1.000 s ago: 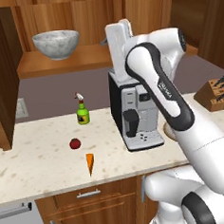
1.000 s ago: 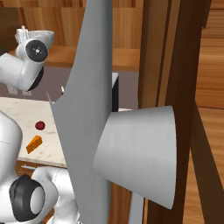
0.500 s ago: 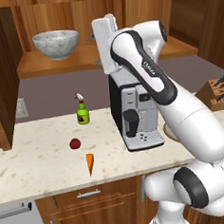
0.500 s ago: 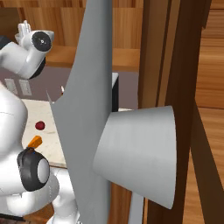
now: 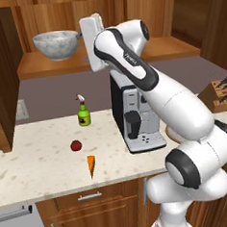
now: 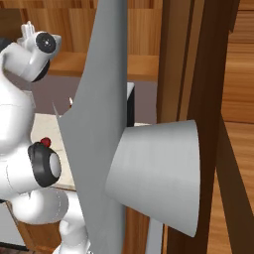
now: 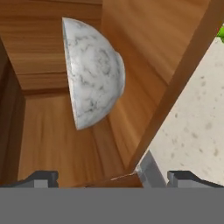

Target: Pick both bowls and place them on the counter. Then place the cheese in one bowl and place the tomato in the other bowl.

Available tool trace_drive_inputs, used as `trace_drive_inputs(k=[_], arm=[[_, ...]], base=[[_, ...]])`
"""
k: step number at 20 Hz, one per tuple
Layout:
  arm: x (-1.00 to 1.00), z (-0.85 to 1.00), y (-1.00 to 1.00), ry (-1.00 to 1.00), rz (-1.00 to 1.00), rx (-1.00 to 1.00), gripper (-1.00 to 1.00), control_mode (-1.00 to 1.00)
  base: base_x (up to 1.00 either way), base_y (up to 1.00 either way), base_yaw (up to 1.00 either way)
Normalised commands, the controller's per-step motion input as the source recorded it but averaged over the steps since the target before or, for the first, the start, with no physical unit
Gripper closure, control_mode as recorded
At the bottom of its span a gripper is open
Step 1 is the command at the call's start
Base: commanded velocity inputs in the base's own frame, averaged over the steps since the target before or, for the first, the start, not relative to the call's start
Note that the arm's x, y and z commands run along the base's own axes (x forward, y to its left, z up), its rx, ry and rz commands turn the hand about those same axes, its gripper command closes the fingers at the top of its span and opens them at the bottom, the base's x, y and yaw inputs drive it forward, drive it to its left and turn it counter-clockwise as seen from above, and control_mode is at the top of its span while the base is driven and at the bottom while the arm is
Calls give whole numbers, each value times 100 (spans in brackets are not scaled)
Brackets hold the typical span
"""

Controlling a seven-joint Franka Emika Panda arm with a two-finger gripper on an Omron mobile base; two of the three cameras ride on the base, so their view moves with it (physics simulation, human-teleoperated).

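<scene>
The gripper point(image 7: 112, 177) stands spread wide with nothing between its tips, raised to shelf level and aimed at the marbled bowl point(image 7: 94, 72), which sits upright on the wooden shelf point(image 5: 39, 68) above the counter point(image 5: 37, 165), well apart from the fingertips point(image 7: 41, 177). This deep, rounded bowl looks like rigid stoneware: probably fairly heavy for its size, smooth and slippery on the curved outside, and liable to chip if knocked against the shelf edge. Its belly looks too broad and round to squeeze, so the sound hold is likely on the rim, one finger inside the wall and one outside, closing gently. Below, the tomato point(image 5: 76, 146) and the cheese point(image 5: 91, 165) lie near each other on the counter, with a green bottle point(image 5: 84, 116) behind them and a coffee machine point(image 5: 137, 116) to their right.
</scene>
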Motion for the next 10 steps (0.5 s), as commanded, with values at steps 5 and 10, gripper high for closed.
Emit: trace_drive_inputs(k=[5, 10], arm=[[48, 0, 29, -1, 0, 0, -100, -100], [46, 0, 23, -1, -1, -1, -100, -100]], base=[[0, 0, 0], [0, 0, 0]])
